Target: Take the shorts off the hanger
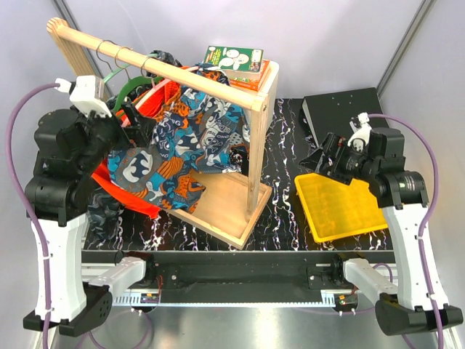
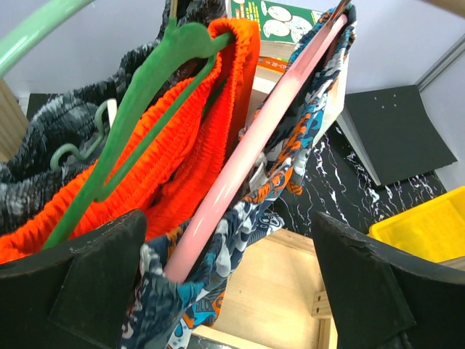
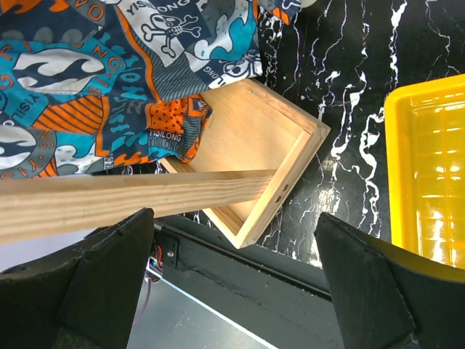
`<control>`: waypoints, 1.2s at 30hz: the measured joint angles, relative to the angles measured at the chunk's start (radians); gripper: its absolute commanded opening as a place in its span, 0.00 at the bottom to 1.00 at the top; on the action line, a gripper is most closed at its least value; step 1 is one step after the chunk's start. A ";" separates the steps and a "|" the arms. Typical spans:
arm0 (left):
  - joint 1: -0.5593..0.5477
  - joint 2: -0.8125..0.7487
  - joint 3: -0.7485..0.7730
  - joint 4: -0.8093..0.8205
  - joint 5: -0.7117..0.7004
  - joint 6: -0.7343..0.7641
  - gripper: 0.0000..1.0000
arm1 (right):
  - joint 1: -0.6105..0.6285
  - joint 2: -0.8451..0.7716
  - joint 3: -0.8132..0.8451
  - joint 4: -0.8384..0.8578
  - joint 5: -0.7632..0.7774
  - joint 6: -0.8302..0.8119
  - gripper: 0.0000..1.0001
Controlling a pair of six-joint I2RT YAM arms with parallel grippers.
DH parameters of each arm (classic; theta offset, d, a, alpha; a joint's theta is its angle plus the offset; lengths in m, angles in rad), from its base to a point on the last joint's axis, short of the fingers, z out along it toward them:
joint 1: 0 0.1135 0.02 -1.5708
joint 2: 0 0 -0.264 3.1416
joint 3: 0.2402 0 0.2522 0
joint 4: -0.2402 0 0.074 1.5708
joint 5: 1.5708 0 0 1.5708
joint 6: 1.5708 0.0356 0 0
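The blue, orange and white patterned shorts (image 1: 192, 134) hang on a pink hanger (image 2: 247, 160) from the wooden rail (image 1: 167, 67). The plain orange shorts (image 2: 182, 138) hang on a green hanger (image 2: 142, 98) just left of them. The dark navy-grey patterned shorts (image 2: 43, 149) hang furthest left. My left gripper (image 1: 138, 120) is open at the hanging clothes. In the left wrist view it (image 2: 229, 291) has the pink hanger's lower end and the patterned cloth between its jaws, close to the left finger (image 2: 87, 283). My right gripper (image 1: 320, 163) is open and empty, right of the rack.
The wooden rack has an upright post (image 1: 258, 145) and a base tray (image 1: 218, 211). Books (image 1: 236, 64) lie on a pale box behind it. A yellow tray (image 1: 341, 207) sits at the right, a black plate (image 1: 341, 109) behind it. A pale green hanger (image 2: 36, 29) hangs at the left.
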State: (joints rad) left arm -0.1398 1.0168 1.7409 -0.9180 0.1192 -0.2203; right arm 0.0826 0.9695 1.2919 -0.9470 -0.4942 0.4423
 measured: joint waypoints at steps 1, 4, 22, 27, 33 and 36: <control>0.001 0.009 0.012 -0.002 0.004 0.007 0.99 | 0.000 -0.005 0.000 0.000 0.000 -0.002 1.00; 0.004 0.036 0.063 -0.007 0.024 0.026 0.99 | 0.000 -0.004 0.007 -0.016 -0.005 -0.031 1.00; 0.024 0.191 0.174 -0.003 0.211 0.072 0.46 | 0.000 -0.053 0.002 -0.038 -0.060 -0.064 1.00; 0.025 0.170 0.156 0.017 0.254 0.073 0.31 | 0.000 -0.061 0.002 -0.038 -0.070 -0.059 1.00; 0.026 0.134 0.129 0.044 0.303 0.072 0.07 | 0.000 -0.075 0.002 -0.038 -0.073 -0.050 1.00; 0.026 0.130 0.129 0.044 0.333 0.067 0.00 | 0.000 -0.080 0.002 -0.038 -0.073 -0.045 1.00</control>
State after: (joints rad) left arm -0.1139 1.1473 1.8694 -0.8742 0.4519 -0.1532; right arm 0.0826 0.8890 1.2938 -0.9852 -0.5671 0.3969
